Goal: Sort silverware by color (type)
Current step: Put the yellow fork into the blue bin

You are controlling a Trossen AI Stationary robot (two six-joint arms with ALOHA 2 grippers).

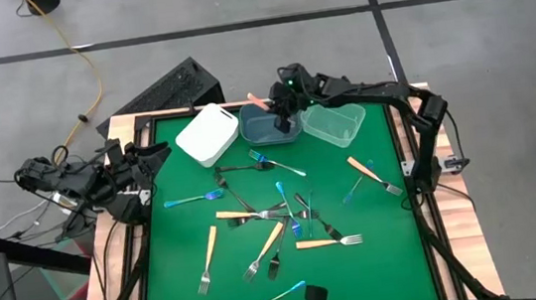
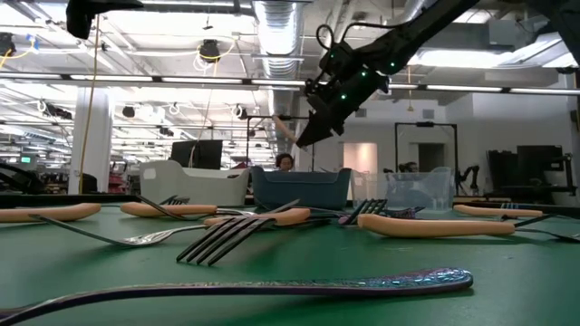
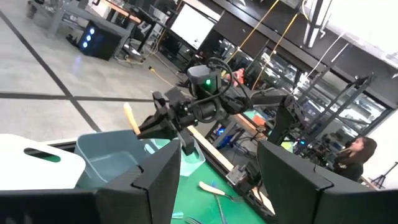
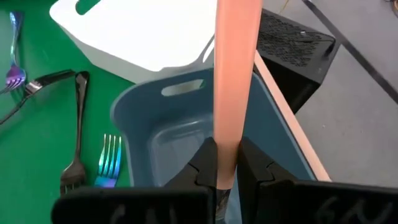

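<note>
high view: three bins point(image 1: 208, 133), two arms

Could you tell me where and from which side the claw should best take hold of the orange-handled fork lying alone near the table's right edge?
Grip the orange-handled fork at mid-handle, coming straight down from above. It lies flat on the green mat, handle toward the clear bin, apart from the central pile, so the fingers should probably close across its thin width.
</note>
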